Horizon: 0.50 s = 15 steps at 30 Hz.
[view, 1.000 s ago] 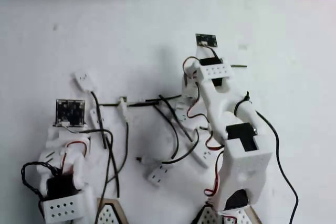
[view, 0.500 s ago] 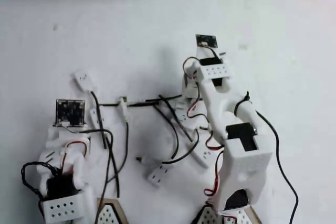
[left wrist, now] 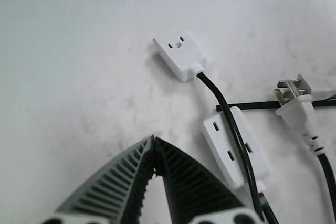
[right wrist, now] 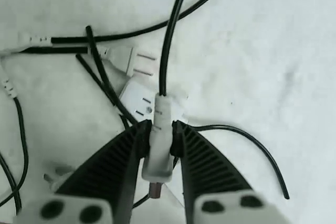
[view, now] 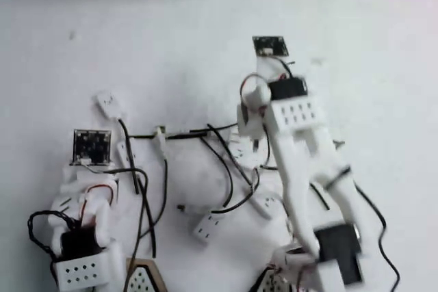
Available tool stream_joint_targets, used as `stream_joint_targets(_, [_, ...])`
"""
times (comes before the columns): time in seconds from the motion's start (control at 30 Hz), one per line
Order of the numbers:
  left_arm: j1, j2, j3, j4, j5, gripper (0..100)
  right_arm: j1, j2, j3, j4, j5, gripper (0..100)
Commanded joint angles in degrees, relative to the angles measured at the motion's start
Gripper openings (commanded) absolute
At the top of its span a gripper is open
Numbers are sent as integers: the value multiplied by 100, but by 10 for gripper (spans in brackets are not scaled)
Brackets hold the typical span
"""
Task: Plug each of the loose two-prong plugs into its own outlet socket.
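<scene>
Looks like the carrying step: the right pincer (right wrist: 160, 126) pinches a white plug (right wrist: 159, 150) by its body, near the middle of the desk (view: 171, 32), over a white socket (right wrist: 137, 99). Next, I'd judge, the prongs must line up with its slots. The left pincer (left wrist: 154, 141) sits pressed together, empty, toward the near-left corner. The plug's prongs are visible, not clamped between the jaws.

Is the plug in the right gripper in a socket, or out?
Out. The right gripper is shut on the plug; its bare prong shows between the fingers, plugged into nothing.
</scene>
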Motion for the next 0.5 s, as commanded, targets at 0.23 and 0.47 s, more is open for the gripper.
stream_joint_targets(0.23, [-48,-75,-158,220,-141,24,-224,-3996,2857,-1033,9,17])
stream_joint_targets(0.47, [-40,-75,-1037,545,-1187,24,303,-5420,3833,-1569,-466,17])
